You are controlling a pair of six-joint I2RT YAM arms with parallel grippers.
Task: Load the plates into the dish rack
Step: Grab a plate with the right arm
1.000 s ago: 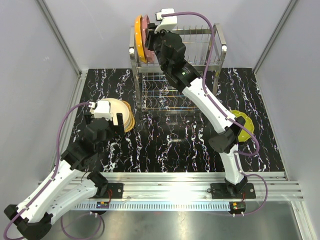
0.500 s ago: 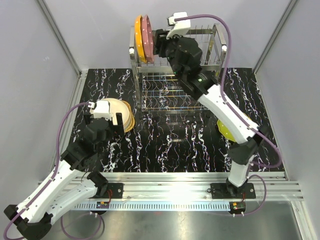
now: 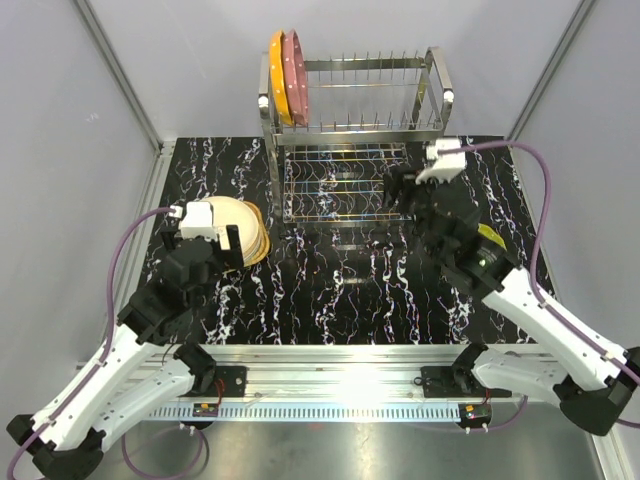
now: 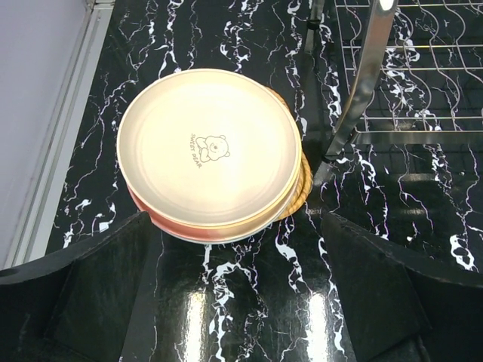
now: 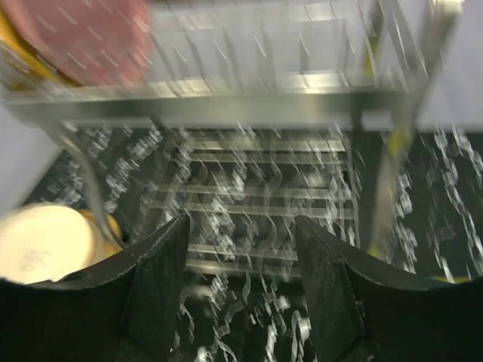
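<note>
I'm seeing orange round plate and pink round plate standing in the shiny steel-wire dish rack; cream plate stack waiting; left gripper, right gripper released.

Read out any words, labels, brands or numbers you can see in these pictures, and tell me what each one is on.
"SWEET BEAR": printed next to a small bear drawing in the middle of the cream plate.
No other text can be read in any view. The right wrist picture is blurred.
</note>
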